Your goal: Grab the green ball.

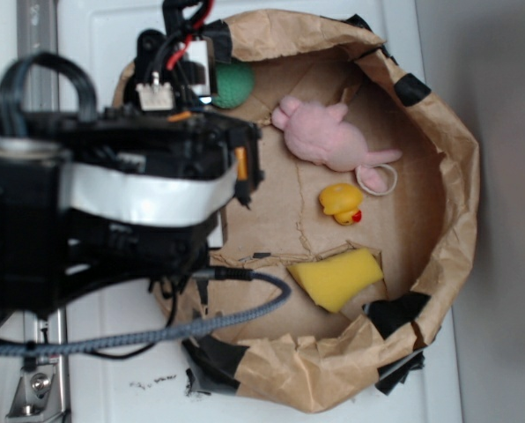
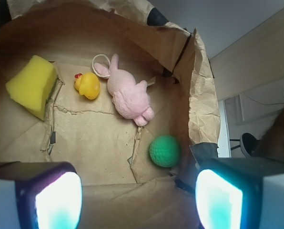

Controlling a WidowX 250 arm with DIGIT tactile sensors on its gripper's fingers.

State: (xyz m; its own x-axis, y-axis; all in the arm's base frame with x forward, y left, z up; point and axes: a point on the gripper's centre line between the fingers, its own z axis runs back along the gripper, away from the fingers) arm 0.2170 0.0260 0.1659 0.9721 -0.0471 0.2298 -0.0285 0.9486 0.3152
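A shallow brown paper nest [image 2: 199, 90] with raised, crumpled walls is seen on a white counter [image 1: 95, 35]. Inside it, the green ball [image 2: 165, 150] is found on the cardboard floor close to the paper wall, at the corner nearest the robot. A pink plush toy [image 2: 128, 95] is laid near the ball but apart from it, with a yellow duck [image 2: 88, 86] just beside the toy and a yellow sponge [image 2: 32, 85] placed farther off by the opposite wall. In the wrist view the hand [image 2: 139, 198] is held above the nest, released, its two fingers spread wide with nothing between them; the ball is seen nearer the right-hand finger [image 2: 218, 195] and is not touched. In the exterior view the ball [image 1: 232, 84] is partly hidden by the black arm [image 1: 113, 194].
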